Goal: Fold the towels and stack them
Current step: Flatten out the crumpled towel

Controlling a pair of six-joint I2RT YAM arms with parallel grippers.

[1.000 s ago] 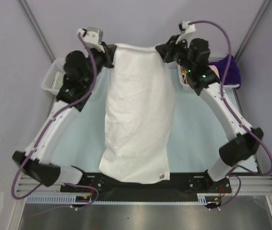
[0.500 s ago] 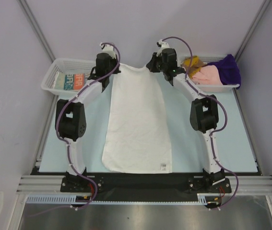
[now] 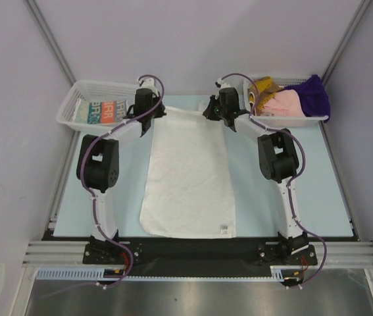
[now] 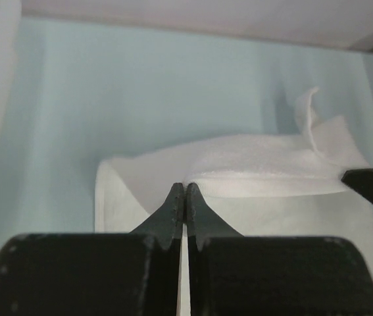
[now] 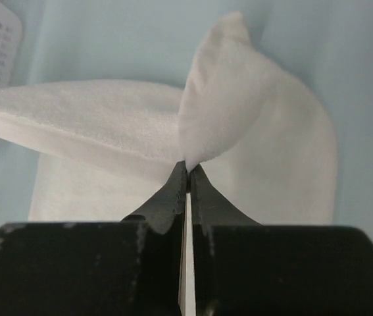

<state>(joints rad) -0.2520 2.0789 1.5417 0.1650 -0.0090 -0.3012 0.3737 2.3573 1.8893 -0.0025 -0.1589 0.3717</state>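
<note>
At the far end of the desk (image 3: 324, 197), left tool (image 4: 184, 187) and right tool (image 5: 187, 166) are each clamped on a far corner of the white towel (image 3: 189, 178), whose near part lies flat down the middle. Risk: thin corner pinches slip, or uneven pull skews the fold.

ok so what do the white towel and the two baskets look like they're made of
The white towel: soft cloth, maybe cotton terry, matte; it wrinkles, drapes, and shows a fuzzy nap up close. The left basket and right basket: probably rigid white plastic, with moulded mesh holes.
</note>
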